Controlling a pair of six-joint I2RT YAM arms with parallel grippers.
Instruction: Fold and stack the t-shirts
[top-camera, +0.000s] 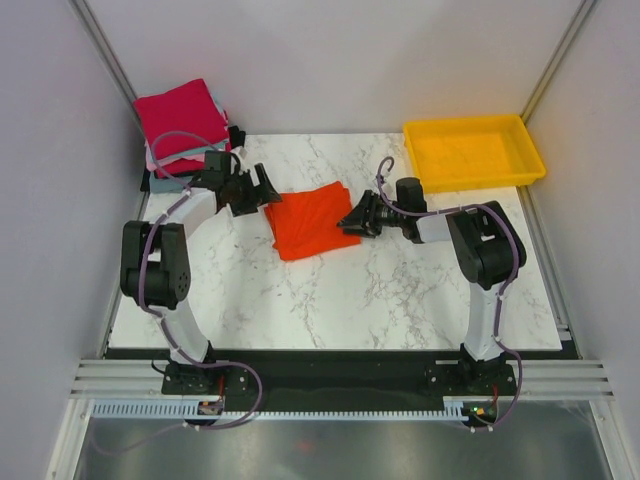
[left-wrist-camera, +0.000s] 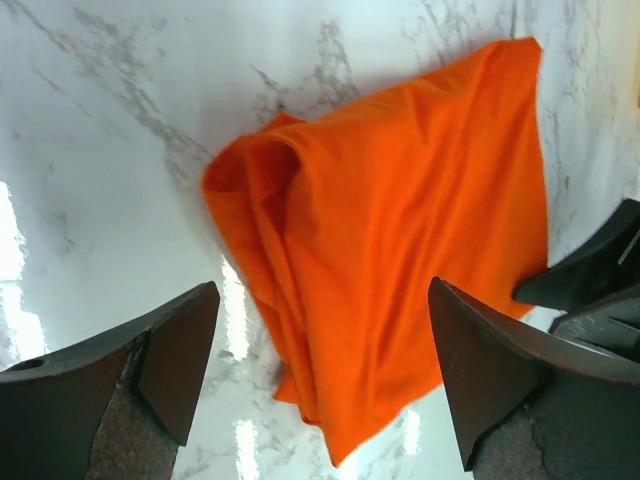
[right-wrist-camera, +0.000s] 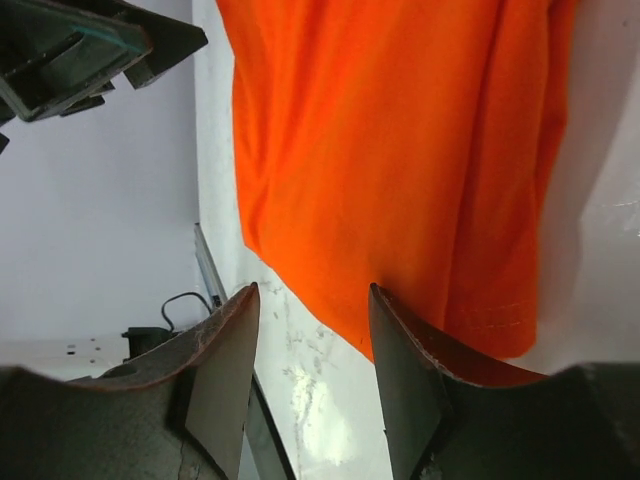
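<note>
Orange-red cloth: the t-shirt (top-camera: 310, 220) lies part-folded mid-desk, nearer the far edge, flat between the two arms.

The left gripper (top-camera: 268, 190) has its jaws spread wide and empty, just off the shirt's left side. The right gripper (top-camera: 350, 222) has its jaws parted but narrower. It also holds nothing and sits at the shirt's right edge.

Handling guess: light, limp, no stiffness, so it will sag and drag on the marble desk (top-camera: 380, 290) (a one-point pinch would likely bunch it). Best hold looks like the two corners of one edge, catching all layers.

- **Top view only:** folded stack (top-camera: 183, 115), crimson on top, at the far-left corner, and yellow tray (top-camera: 462, 122) at the far-right corner.
- **Left wrist only:** bunched ridge (left-wrist-camera: 265, 200) down one side, so the fold isn't clean.
- **Right wrist only:** stitched hem (right-wrist-camera: 495, 320) nearest that gripper.
</note>
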